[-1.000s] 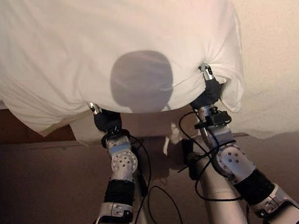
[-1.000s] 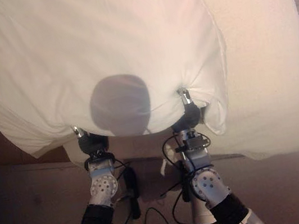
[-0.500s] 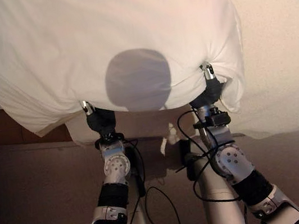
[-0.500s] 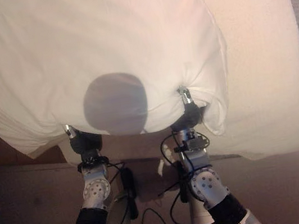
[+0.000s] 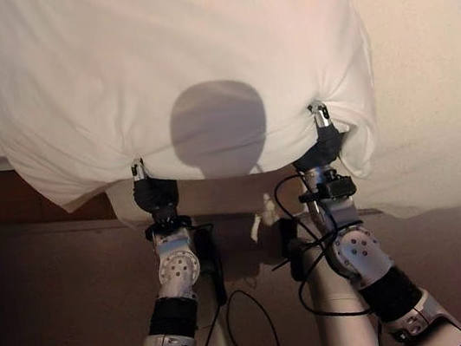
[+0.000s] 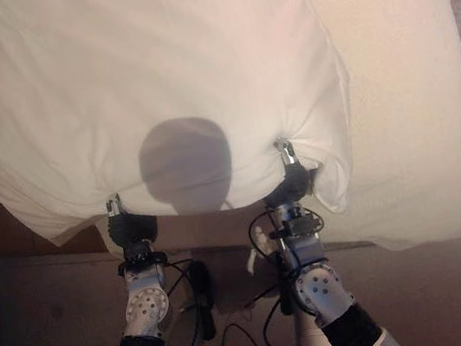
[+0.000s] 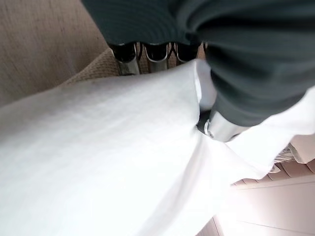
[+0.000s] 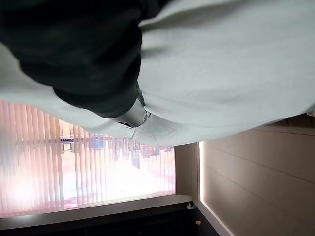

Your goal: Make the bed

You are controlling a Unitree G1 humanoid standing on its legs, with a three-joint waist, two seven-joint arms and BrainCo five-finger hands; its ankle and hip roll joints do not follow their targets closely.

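Both hands grip the near edge of a white pillow point(image 5: 179, 67): the left hand point(image 5: 152, 188) has its fingers point(image 7: 125, 51) and thumb pinching a fold of the cloth, and the right hand point(image 5: 320, 143) has its thumb clamped on the gathered cloth near the pillow's right corner. That pillow lies over the near edge of the bed point(image 5: 424, 63), overhanging it, beside a cream blanket point(image 6: 413, 109).
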